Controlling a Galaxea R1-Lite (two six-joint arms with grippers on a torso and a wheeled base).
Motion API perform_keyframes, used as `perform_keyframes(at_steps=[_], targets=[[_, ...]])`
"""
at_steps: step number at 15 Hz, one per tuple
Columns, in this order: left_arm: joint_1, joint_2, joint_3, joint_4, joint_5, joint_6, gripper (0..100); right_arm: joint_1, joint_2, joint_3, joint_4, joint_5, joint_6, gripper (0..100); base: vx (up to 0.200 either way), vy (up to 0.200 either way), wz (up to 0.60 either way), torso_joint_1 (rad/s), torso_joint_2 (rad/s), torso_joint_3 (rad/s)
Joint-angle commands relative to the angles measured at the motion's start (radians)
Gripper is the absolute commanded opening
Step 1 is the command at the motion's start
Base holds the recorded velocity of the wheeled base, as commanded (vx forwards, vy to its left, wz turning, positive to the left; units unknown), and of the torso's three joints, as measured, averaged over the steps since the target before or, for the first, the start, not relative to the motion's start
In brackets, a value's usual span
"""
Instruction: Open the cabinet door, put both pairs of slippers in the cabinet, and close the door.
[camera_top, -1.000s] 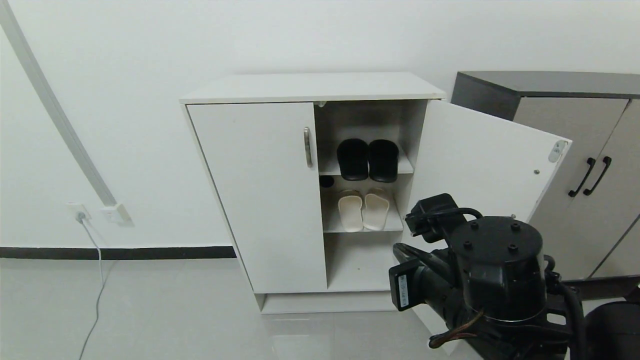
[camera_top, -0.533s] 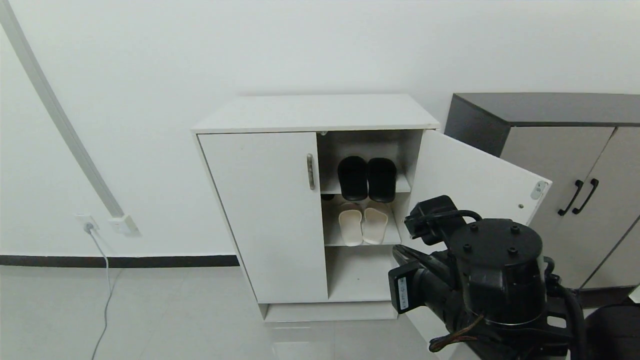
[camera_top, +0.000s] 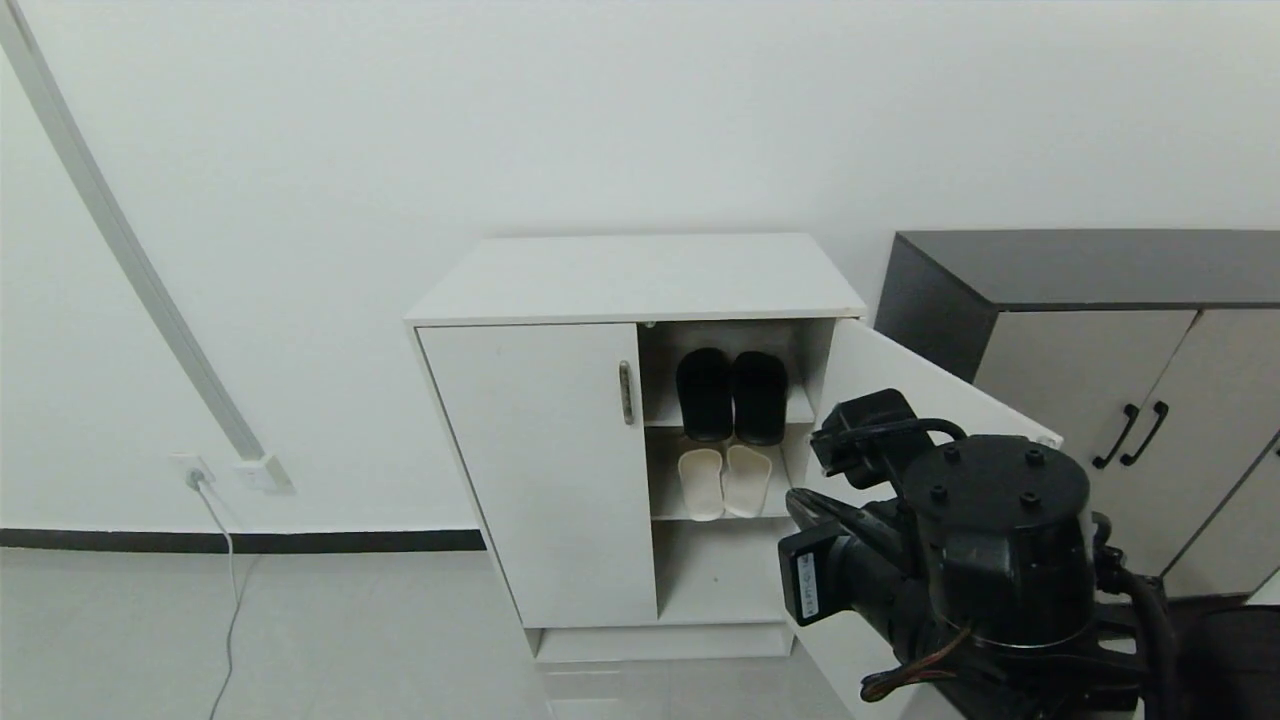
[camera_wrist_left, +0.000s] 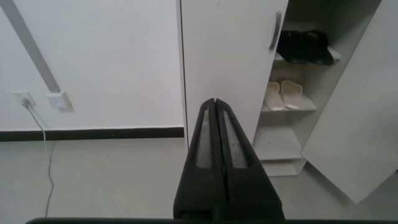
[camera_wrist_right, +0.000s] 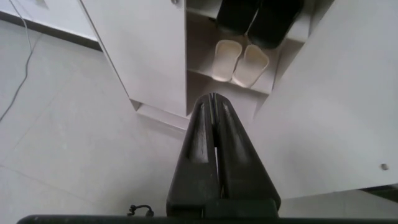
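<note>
White cabinet sat lower and smaller in the head view than a second before, because the camera had shifted and not the cabinet itself. Its right door remained swung open. Inside, the black slippers lay just above the cream slippers, both pairs unmoved. The left gripper and right gripper were pressed closed, holding nothing, well apart from the cabinet.

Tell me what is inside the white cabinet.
Through the open right door: black slippers on the upper shelf, cream slippers on the shelf below. The closed left door covers the other half, so anything behind it cannot be seen.
</note>
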Motion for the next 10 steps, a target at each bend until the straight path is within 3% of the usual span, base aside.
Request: perform_keyframes(at_steps=[1, 8, 10], targets=[[0.000, 0.001, 0.000, 0.000, 0.001, 0.000, 0, -0.002, -0.006, 0.003, -0.002, 0.000, -0.001, 0, 0.000, 0.000, 0.00, 0.207, -0.52, -0.310], [0.000, 0.001, 0.000, 0.000, 0.001, -0.002, 0, -0.013, -0.004, 0.005, -0.004, 0.009, 0.002, 0, 0.000, 0.000, 0.00, 0.235, -0.56, -0.321], [0.000, 0.001, 0.000, 0.000, -0.001, 0.012, 0, -0.025, 0.000, 0.005, -0.004, 0.014, 0.002, 0, 0.000, 0.000, 0.00, 0.264, -0.61, -0.342]])
